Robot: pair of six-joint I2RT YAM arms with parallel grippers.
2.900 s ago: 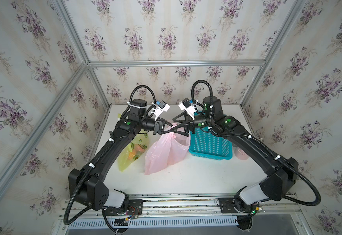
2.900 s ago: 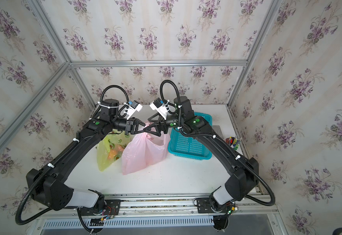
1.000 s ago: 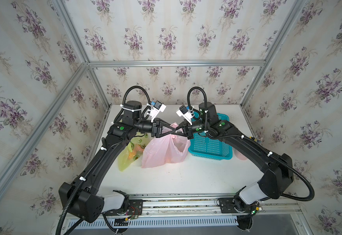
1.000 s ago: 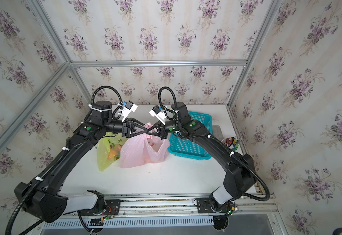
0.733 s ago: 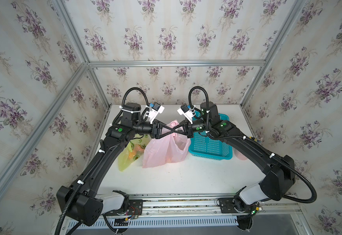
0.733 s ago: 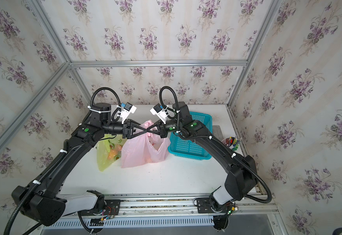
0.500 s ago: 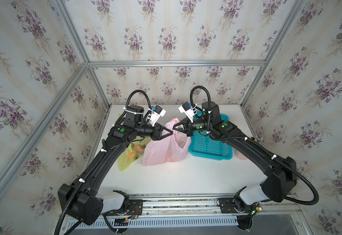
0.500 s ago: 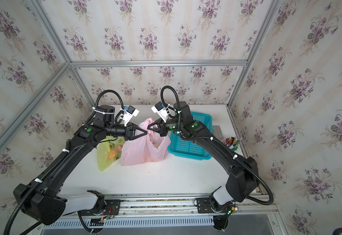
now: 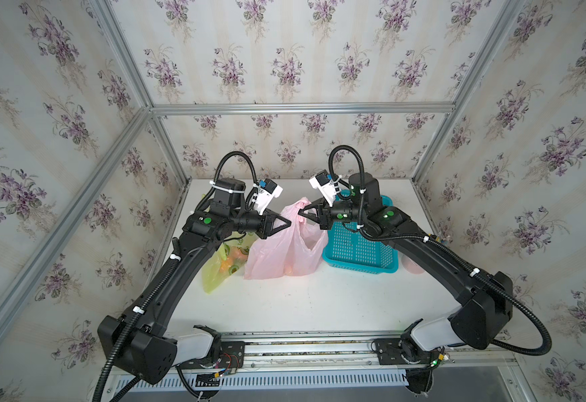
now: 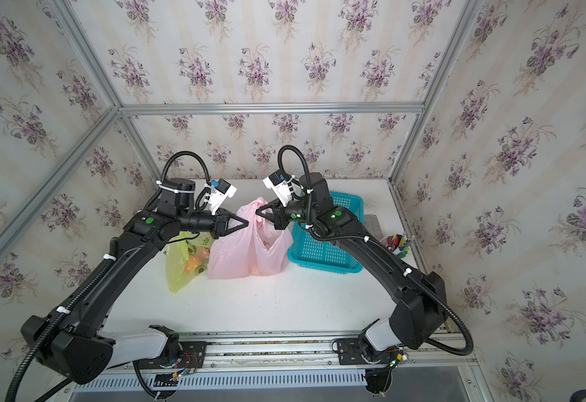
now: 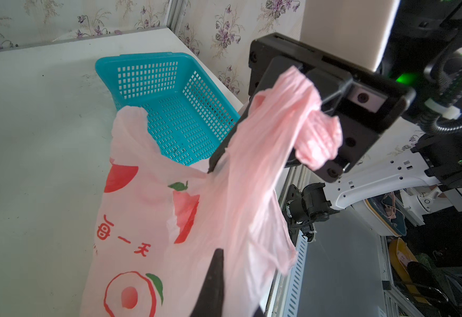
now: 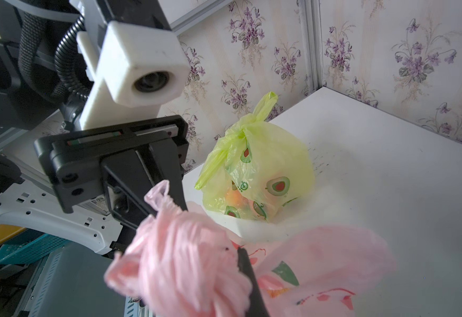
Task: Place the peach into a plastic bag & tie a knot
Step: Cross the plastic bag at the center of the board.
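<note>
Both grips: my left end effector [image 9: 288, 222] and right end effector [image 9: 300, 212] are closed tight on the bag [image 9: 284, 254] handles.
Risk: the thin film slips out and the knot never tightens.

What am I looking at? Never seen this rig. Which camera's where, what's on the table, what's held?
One robot: a left arm and a right arm, each ending in a pincer. Two pictures look down from overhead; two come from cameras on the wrists. On the white table sit a pink bag, a knotted yellow bag with fruit inside, and a blue basket. The right gripper is shut on one pink bag handle; the left gripper is shut too, apparently pinching the other.
</note>
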